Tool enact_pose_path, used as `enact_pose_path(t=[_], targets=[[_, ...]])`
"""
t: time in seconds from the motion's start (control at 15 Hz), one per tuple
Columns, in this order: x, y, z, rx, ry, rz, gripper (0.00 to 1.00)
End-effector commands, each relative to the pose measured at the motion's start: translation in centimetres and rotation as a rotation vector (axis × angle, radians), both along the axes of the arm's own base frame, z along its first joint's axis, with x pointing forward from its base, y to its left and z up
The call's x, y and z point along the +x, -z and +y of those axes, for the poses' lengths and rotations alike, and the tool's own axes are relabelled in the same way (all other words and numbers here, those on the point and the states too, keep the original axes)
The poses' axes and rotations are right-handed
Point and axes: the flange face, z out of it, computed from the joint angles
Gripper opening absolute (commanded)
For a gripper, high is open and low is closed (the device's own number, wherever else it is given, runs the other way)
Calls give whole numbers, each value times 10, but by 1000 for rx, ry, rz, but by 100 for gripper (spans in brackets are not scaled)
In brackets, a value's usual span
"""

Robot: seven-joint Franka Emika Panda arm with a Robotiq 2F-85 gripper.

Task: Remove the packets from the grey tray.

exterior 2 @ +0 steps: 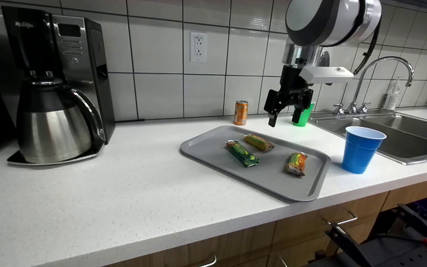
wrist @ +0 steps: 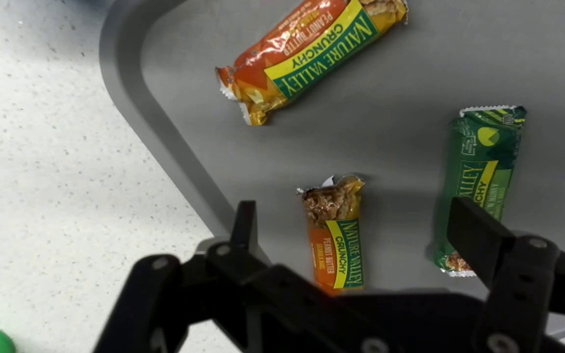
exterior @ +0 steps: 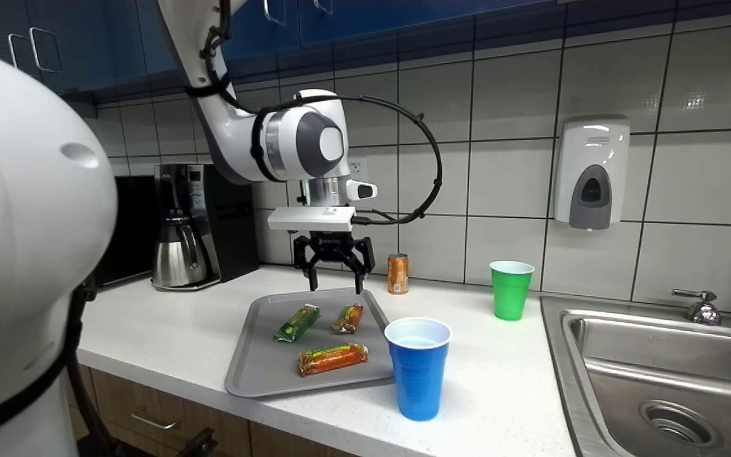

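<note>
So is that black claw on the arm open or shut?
Open. In both exterior views the gripper has its fingers spread apart and nothing held between them; the three packets lie on the grey tray.

In an exterior view, a kitchen is being indicated by a steel sink at lower right, a wall dispenser at upper right, blue cabinets along the top and a coffee maker left of centre.
</note>
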Motion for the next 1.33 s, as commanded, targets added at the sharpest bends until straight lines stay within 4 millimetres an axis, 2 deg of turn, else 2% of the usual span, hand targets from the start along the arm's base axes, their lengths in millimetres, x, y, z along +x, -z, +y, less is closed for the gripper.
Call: enact_pose_path(t=[0.0,0.8,1.27], targets=[[26,16,1,-13,6,4,100],[68,78,10,-5,2,41,100],[85,82,13,1,-1,29,100]])
